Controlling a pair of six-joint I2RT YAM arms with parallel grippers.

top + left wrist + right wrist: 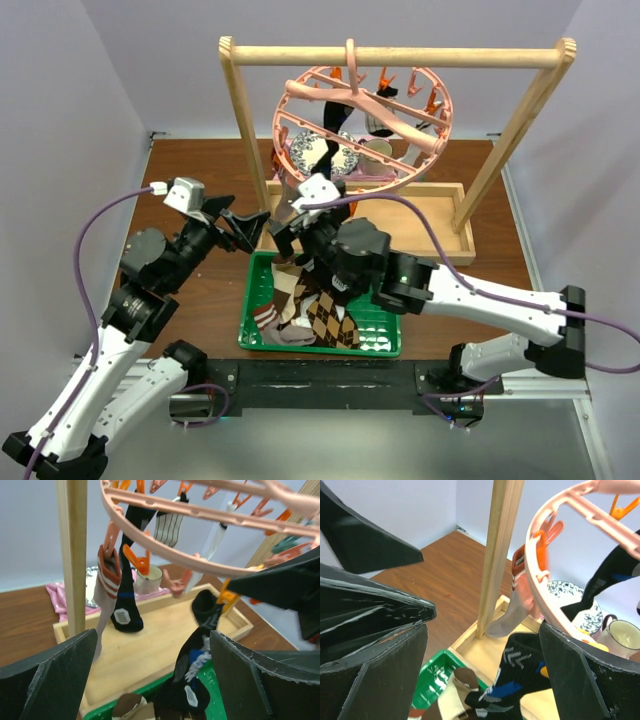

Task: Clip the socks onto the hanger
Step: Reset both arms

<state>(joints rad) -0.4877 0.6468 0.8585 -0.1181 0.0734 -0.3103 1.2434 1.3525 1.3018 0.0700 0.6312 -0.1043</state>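
Observation:
The pink hanger [300, 92] hangs from the wooden bar, with several socks clipped round its rim [165, 555]. A white sock with an orange band [106, 580] and a black sock [126, 600] dangle at its near left. Another black patterned sock [197, 652] hangs from an orange clip [227, 597], its toe hanging above the green basket [250, 300]. This sock [530, 680] hangs beyond my left gripper's fingers, and neither gripper pinches it. My left gripper [245, 222] and my right gripper [285, 235] are open. Brown striped and argyle socks [320, 315] lie in the basket.
The light wooden rack [450, 55] stands on a wooden tray [440, 225], its left post [500, 555] close to both grippers. A patterned plate [570, 600], a mug [150, 580] and a pink cloth [57, 597] sit behind the hanger.

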